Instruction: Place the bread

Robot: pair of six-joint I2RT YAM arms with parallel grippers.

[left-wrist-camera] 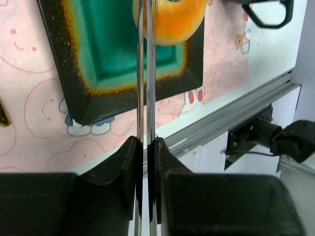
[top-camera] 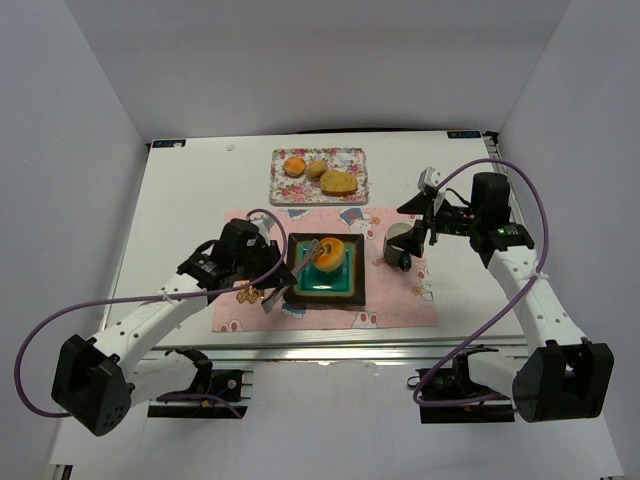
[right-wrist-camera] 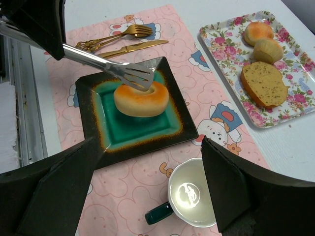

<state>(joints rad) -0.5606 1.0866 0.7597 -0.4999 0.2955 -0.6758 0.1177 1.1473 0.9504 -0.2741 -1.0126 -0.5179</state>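
The orange-golden ring bun (top-camera: 331,252) (left-wrist-camera: 170,22) (right-wrist-camera: 141,98) hangs tilted just over the square black-and-green plate (top-camera: 296,290) (right-wrist-camera: 142,132). My left gripper (top-camera: 268,297) (left-wrist-camera: 146,145) is shut on metal tongs (top-camera: 300,268) (left-wrist-camera: 146,98) (right-wrist-camera: 98,61). The tong blades are squeezed close together and their tips grip the bun at its hole. The oval tan-brown roll (top-camera: 339,183) (right-wrist-camera: 263,83) lies on the floral tray (top-camera: 320,198) (right-wrist-camera: 231,49). My right gripper (top-camera: 418,228) (right-wrist-camera: 148,142) is open and empty, above the cup.
A white cup with a dark handle (top-camera: 400,240) (right-wrist-camera: 192,194) stands on the pink placemat (top-camera: 400,300) right of the plate. Two small round buns (top-camera: 294,166) (right-wrist-camera: 258,32) share the tray. A gold fork (right-wrist-camera: 118,34) and knife (right-wrist-camera: 133,47) lie left of the plate.
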